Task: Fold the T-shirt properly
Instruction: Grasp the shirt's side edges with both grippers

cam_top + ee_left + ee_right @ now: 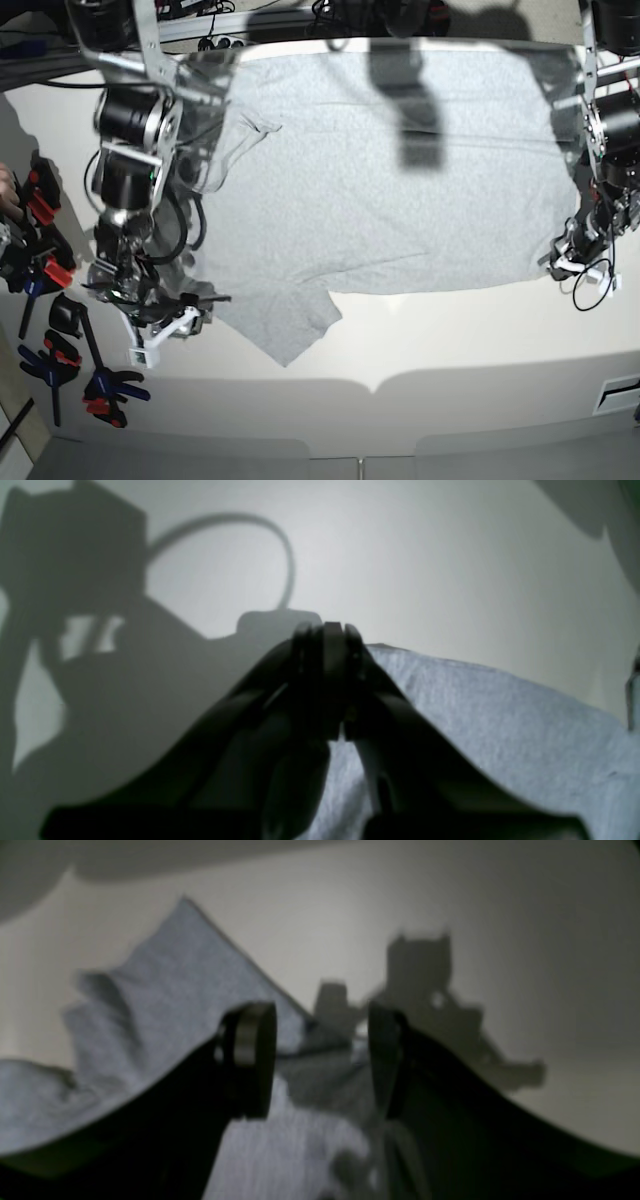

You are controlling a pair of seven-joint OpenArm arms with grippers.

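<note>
Both wrist views blurred; T-shirt [400, 170] top edge visible in base view.

A robotics laboratory or workshop bench. Two black robot arms, one at the left [135, 150] and one at the right [605, 150], are mounted over a plain white table [450, 330] whose front edge is a separate scalloped panel. Spring clamps with red and blue grips [45, 300] lie clustered at the table's left edge. Loose cables and a power strip [215, 25] run along a metal frame behind the table.
</note>
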